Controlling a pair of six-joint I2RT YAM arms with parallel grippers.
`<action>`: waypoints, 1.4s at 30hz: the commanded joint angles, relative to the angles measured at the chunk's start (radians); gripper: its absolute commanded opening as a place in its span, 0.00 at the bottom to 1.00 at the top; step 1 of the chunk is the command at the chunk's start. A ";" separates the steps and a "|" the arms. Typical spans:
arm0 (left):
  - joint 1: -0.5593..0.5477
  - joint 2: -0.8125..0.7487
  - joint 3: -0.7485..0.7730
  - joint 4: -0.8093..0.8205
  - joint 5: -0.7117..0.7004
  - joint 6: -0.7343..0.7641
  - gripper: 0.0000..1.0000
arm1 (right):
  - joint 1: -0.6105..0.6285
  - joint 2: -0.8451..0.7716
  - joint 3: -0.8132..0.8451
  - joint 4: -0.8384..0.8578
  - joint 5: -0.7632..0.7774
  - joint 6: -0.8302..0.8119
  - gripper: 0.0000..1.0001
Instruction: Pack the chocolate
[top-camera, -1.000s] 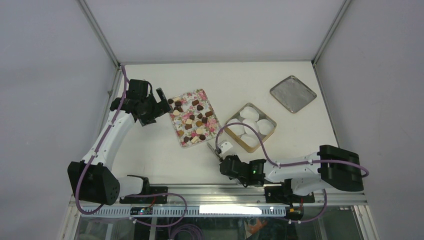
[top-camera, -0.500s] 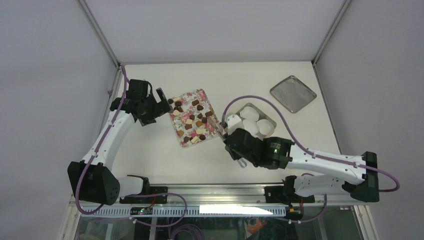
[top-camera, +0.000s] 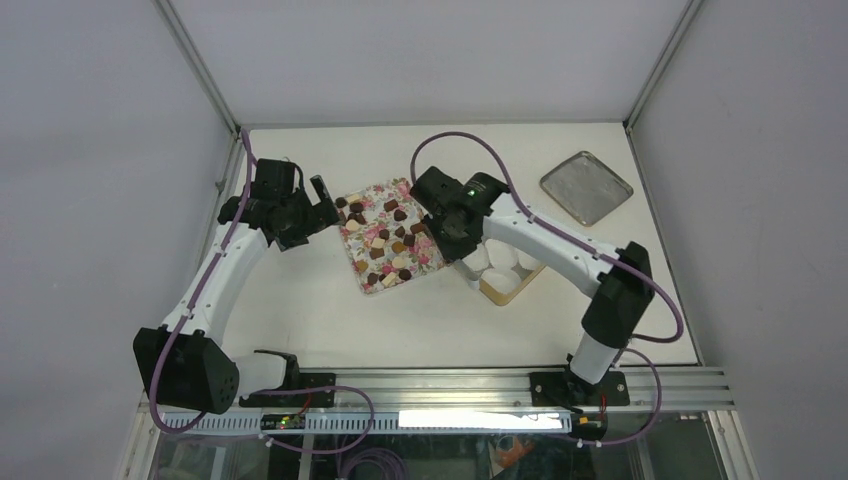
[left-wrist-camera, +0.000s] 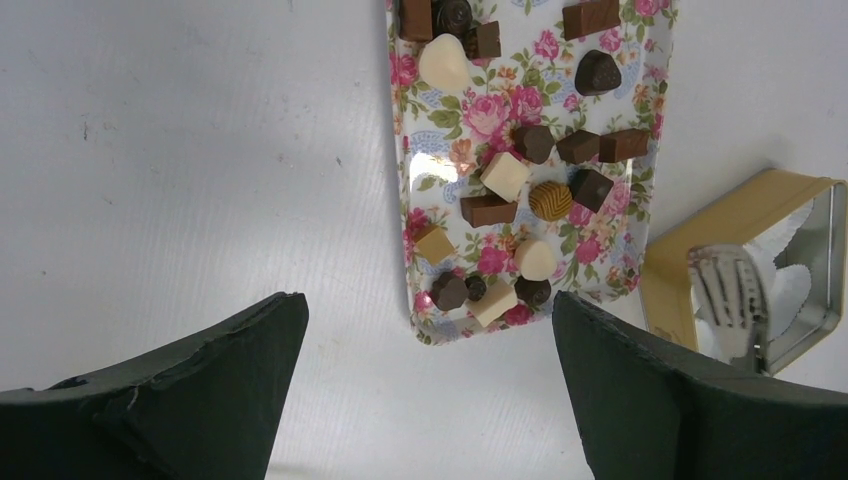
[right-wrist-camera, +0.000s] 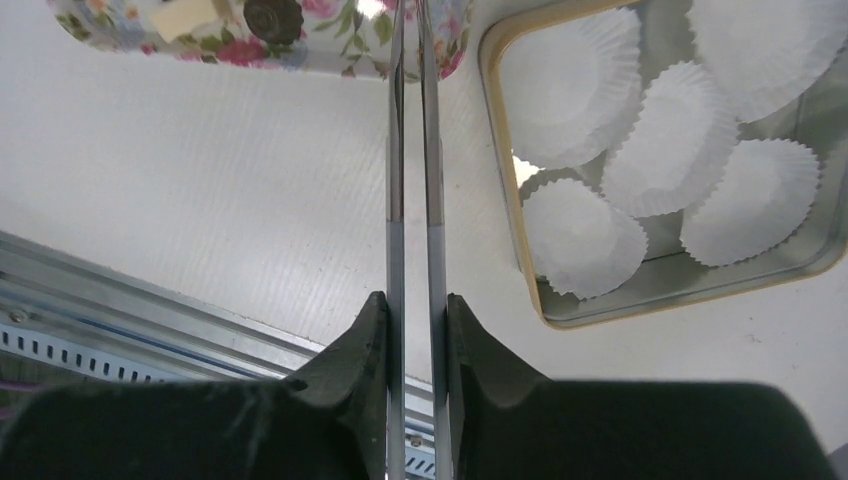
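The chocolate (top-camera: 388, 240) is several small dark, tan and cream pieces lying on a pink floral tray (top-camera: 425, 258), also seen in the left wrist view (left-wrist-camera: 550, 200). My right gripper (top-camera: 458, 240) is shut on thin metal tongs (right-wrist-camera: 410, 150). It hangs between the tray and a gold tin (top-camera: 508, 290), and the tong tips reach the tray's edge (right-wrist-camera: 330, 55). My left gripper (top-camera: 325, 195) is open and empty at the tray's far left end, with its fingers (left-wrist-camera: 200, 390) spread over bare table.
The gold tin (right-wrist-camera: 505, 170) holds several white crinkled paper cups (right-wrist-camera: 660, 140), all empty. A square metal lid (top-camera: 586, 187) lies at the far right. The right arm arches over the tin. The metal frame rail runs along the near table edge (top-camera: 450, 380).
My right arm swung from the near table edge up and over the tin to the tray's right side, carrying the tongs. The left arm stayed put.
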 joint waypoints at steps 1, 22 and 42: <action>0.004 -0.027 0.010 0.035 -0.024 0.022 0.99 | 0.004 0.096 0.105 -0.134 -0.094 -0.067 0.05; 0.004 -0.047 -0.001 0.034 -0.034 0.024 0.99 | -0.007 0.350 0.232 -0.053 -0.111 -0.075 0.38; 0.004 -0.049 -0.006 0.033 -0.039 0.024 0.99 | -0.012 0.421 0.278 -0.034 -0.086 -0.064 0.44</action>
